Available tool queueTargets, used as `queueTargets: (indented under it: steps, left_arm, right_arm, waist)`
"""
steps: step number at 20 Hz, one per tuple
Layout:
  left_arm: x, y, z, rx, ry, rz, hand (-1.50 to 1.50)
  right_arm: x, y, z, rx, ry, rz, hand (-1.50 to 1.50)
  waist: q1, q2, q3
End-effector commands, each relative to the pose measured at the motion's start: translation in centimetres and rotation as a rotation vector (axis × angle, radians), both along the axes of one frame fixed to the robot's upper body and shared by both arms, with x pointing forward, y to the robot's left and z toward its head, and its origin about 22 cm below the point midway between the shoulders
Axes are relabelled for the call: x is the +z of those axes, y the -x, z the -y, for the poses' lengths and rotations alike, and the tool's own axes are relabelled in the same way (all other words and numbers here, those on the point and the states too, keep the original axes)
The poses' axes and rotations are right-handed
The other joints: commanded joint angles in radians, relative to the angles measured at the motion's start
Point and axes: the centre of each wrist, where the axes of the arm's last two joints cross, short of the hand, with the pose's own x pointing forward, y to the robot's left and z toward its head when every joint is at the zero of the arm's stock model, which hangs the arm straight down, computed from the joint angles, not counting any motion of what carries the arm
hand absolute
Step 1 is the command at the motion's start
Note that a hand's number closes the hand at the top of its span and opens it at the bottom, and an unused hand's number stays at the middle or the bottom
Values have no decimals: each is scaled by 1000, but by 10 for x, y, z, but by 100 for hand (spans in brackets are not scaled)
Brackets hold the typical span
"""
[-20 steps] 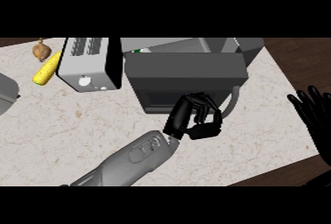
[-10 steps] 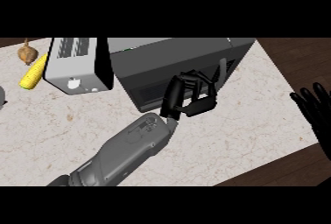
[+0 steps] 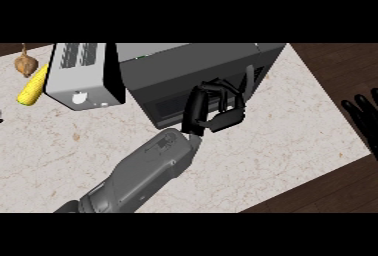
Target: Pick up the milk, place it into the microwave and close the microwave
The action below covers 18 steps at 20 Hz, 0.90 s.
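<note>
I see the counter (image 3: 244, 160), pale speckled stone, w/ dark wood floor past its right edge. Landmark is the microwave (image 3: 199, 67), a big dark grey box at the counter's far middle; everything else I place relative to it.

Just left of the microwave, nearly touching its side, sits a silver toaster (image 3: 80, 75), slots up. Further left of that lies a yellow corn cob (image 3: 32, 89), and beyond it, at the far-left corner, a small brown bulb-shaped veg (image 3: 26, 63), maybe garlic or onion, can't tell which.

My left forearm comes up from the lower edge toward the microwave's front. The left hand (image 3: 214, 107) is against the front face, fingers curled inward; whether they hold anything I can't tell. Milk isn't visible to me anywhere, so can't say where it is.

Well right of the microwave, at the frame edge, my right hand (image 3: 363, 114) rests w/ fingers straight and spread, touching nothing.
</note>
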Motion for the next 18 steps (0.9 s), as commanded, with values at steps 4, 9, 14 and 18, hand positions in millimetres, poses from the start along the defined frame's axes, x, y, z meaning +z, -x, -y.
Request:
queueTargets:
  steps: [4,9,14,18]
  left_arm:
    - [10,-19,-3,33,20,32,150]
    - [9,-19,-2,37,22,47,150]
    - [2,-19,-7,57,47,32,150]
    - [3,-20,-6,65,51,54,150]
  right_arm:
    - [12,-3,1,25,-9,15,-150]
    - [20,-5,3,25,-2,11,-150]
    - [24,-4,7,28,-10,19,-150]
    - [30,-4,7,25,-14,14,-150]
  waist:
    - [-10,13,1]
    - [-16,14,1]
    - [-28,19,2]
    - [-29,17,1]
